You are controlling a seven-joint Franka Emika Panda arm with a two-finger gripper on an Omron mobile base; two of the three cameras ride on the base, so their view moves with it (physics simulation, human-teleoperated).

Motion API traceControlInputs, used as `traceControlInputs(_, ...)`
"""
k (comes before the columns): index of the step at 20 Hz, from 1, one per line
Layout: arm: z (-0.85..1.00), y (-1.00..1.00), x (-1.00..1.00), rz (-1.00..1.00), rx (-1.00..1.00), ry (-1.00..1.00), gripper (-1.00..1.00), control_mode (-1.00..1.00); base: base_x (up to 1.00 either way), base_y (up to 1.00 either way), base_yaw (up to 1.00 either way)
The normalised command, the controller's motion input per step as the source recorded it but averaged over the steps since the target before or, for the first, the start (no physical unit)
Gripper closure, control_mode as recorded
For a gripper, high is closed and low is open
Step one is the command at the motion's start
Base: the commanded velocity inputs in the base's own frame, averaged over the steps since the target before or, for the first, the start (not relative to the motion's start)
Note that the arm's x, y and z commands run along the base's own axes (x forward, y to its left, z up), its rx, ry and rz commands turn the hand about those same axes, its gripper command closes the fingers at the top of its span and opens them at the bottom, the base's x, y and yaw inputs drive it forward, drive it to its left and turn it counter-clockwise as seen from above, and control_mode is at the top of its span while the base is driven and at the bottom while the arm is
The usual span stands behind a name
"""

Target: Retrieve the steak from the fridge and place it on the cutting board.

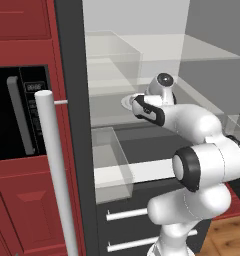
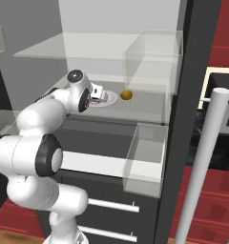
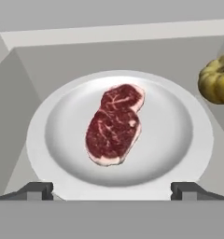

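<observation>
- Inside the fridge, door open, pale walls and glass shelves all round.
- Pincer spread wide, holding nothing, tips low at either side of the hand view, just short of the plate's near rim.
- Straight ahead of the pincer, on the white plate: steak, dark red, marbled, lying centred between the tips.
- Long axis of the steak running away from the pincer with a slight lean to the right in the hand view, so roughly across the closing line; probably a good approach for gripping the narrow width.
- Further off, right of the plate, apart from it: yellow-brown round food.
- Outside, left of the fridge: black oven in red cabinets.
</observation>
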Motion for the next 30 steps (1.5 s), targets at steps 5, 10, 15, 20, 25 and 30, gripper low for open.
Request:
traceControlInputs(5, 0.0, 0.0, 0.31, 0.0, 0.0, 0.0, -1.0, -1.0, 0.0, 0.0, 0.0)
traceControlInputs(10, -0.04, 0.0, 0.31, 0.0, 0.0, 0.0, -1.0, -1.0, 0.0, 0.0, 0.0)
traceControlInputs(15, -0.13, 0.0, 0.26, 0.0, 0.0, 0.0, -1.0, -1.0, 0.0, 0.0, 0.0)
traceControlInputs(20, -0.26, 0.0, 0.1, 0.0, 0.0, 0.0, -1.0, -1.0, 0.0, 0.0, 0.0)
traceControlInputs(25, -0.22, 0.0, 0.18, 0.0, 0.0, 0.0, -1.0, -1.0, 0.0, 0.0, 0.0)
traceControlInputs(30, -0.18, 0.0, 0.23, 0.0, 0.0, 0.0, -1.0, -1.0, 0.0, 0.0, 0.0)
